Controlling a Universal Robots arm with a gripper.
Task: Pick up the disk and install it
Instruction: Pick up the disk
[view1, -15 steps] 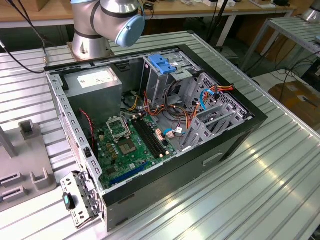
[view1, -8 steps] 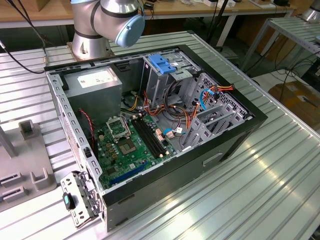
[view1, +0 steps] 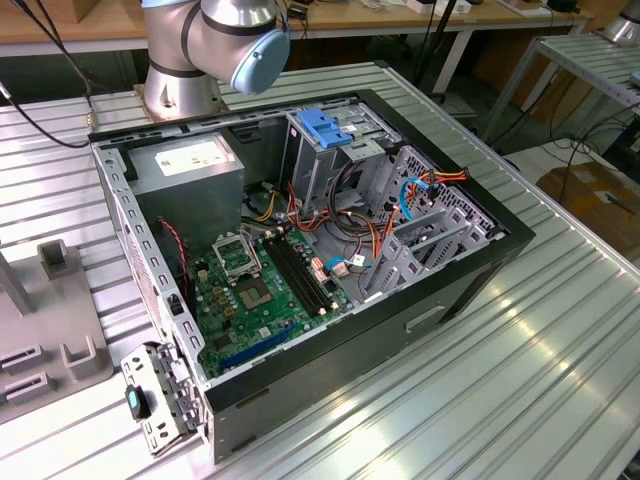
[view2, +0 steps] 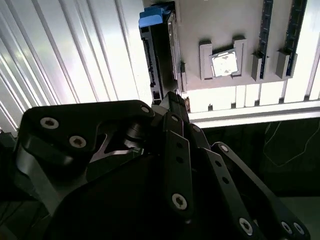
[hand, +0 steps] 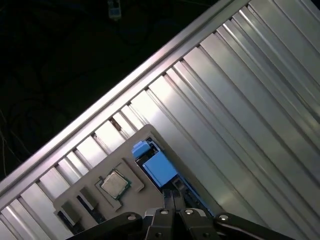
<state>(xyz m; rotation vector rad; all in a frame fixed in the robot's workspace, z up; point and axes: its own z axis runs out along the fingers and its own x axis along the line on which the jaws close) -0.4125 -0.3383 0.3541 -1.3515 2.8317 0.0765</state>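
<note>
- Disk (view2: 158, 60) stands on its edge in a slot of a grey tray (view2: 220, 20), with a blue rail (view2: 151, 17) capping one end. It sits outside the computer case.
- In the first wrist view the disk (hand: 161, 171) sits at a corner of the tray (hand: 80, 200).
- Gripper (view2: 174, 100) hangs over the disk in both wrist views (hand: 173, 197), with its tip above the end away from the blue cap. Whether it touches the disk cannot be told.
- Jaws are pressed together. The black fingers (view2: 176, 150) lie side by side with barely a slit between them, and nothing shows pinched there.
- Chip (view2: 223, 64) lies flat in a square recess of the tray, just beside the disk. Memory sticks (view2: 265, 30) stand in slots beyond it.
- The tray rests on a ribbed metal table (view2: 75, 50), near the table's edge.
- In the exterior view the open computer case (view1: 440, 300) lies on its side in the middle of the table (view1: 560, 380).
- The arm's base (view1: 185, 60) stands at eleven o'clock of the case.
- The tray (view1: 85, 365) lies at nine o'clock of the case, toward the exterior view's left.
- Inside the case:
  - a grey power supply (view1: 185, 165) fills the eleven o'clock corner
  - a green board (view1: 255, 295) lies toward seven o'clock
  - a metal cage topped by a blue bracket (view1: 325, 125) stands at one o'clock
  - coloured cables (view1: 350, 225) run from the centre toward three o'clock
</note>
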